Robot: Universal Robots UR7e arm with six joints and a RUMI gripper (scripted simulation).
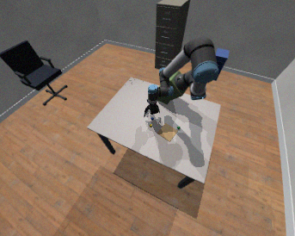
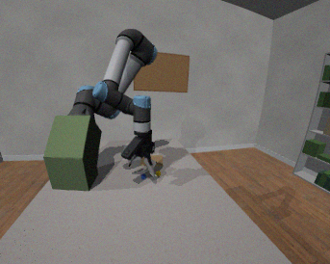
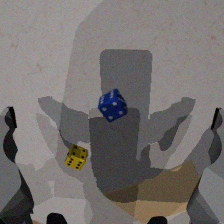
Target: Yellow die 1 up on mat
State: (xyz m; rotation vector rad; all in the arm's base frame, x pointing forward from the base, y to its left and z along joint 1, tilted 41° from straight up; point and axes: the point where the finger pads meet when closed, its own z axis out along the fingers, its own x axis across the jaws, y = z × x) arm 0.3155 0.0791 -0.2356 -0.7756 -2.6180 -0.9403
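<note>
The yellow die (image 3: 76, 156) (image 1: 150, 125) lies on the bare table top, just off the corner of the tan mat (image 3: 160, 197) (image 1: 168, 134). The blue die (image 3: 112, 105) (image 1: 152, 117) (image 2: 142, 176) lies on the table a little farther from the mat. A green die (image 1: 178, 127) sits at the mat's far edge. My gripper (image 3: 113, 108) (image 1: 152, 113) (image 2: 143, 166) is open and empty. It hangs low over the two dice, with the fingers spread well to either side of them and touching neither.
The grey table (image 1: 115, 116) stands on a wooden floor. A large green box (image 2: 71, 151) sits on the table beside the arm's base. An office chair (image 1: 31, 71) and a filing cabinet (image 1: 171, 30) stand away from the table.
</note>
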